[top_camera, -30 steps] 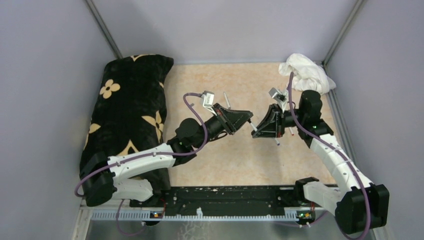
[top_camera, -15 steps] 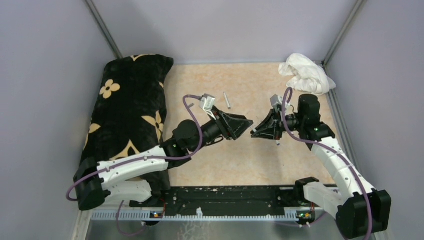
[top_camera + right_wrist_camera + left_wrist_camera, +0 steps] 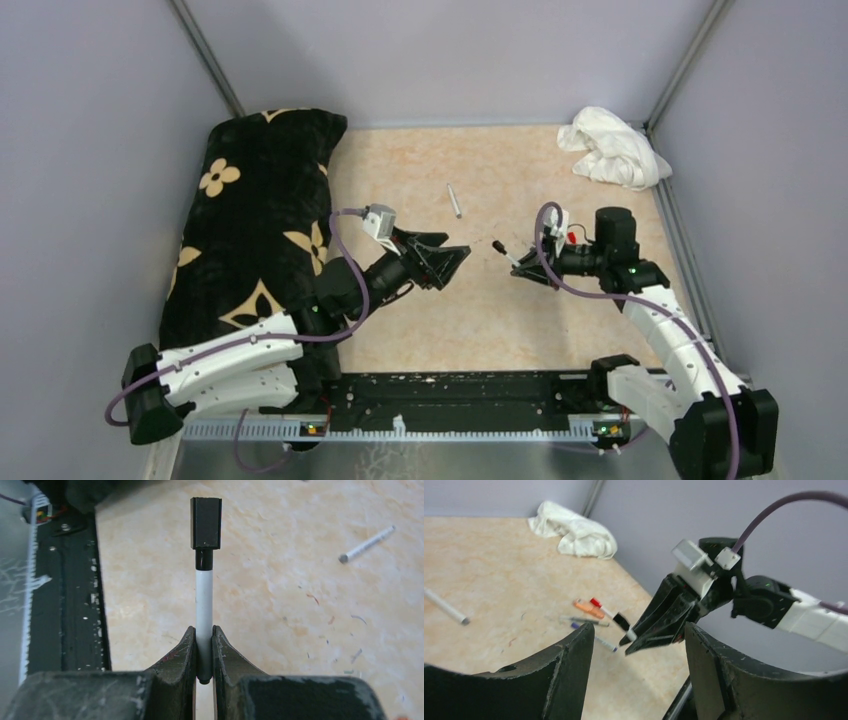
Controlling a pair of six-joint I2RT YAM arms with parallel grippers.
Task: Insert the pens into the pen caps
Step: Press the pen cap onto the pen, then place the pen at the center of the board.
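Grip: the right pincer (image 3: pixel 204 632) is clenched on the lower barrel of a white-barrelled pen (image 3: pixel 204 600), which juts straight out past the fingertips, lifted clear of the bench (image 3: pixel 260 630).
Cap: a black cap (image 3: pixel 206 522) sits on that pen's far end. A short dark neck shows between cap and barrel, so it may not be pressed fully home.
Reason for the hold: gripping low leaves the tip end free, which suits presenting it to the other arm.
Other arm: the left pincer (image 3: pixel 452 262) is released, jaws wide with nothing between them. It faces the capped end and is apart from it, so its part in this cap is likely finished.
Loose pen: one lone pen (image 3: pixel 444 607) with a grey end lies by itself on the bench, well apart from the rest.
Cluster: beyond the held pen lie an orange highlighter (image 3: pixel 589 608), a red-capped pen (image 3: pixel 596 602), a thin grey pen (image 3: pixel 585 621) and a blue-tipped pen (image 3: pixel 596 639). They sit close together near the right arm, probably in easy reach for the next pick.
Count of pens: six, one held and five lying.
Count of caps: two plain to see, black and red; the rest are too blurred to tell.
Surroundings: one white cloth (image 3: pixel 612 150) in the far right corner, one black flowered cushion (image 3: pixel 260 220) along the left side.
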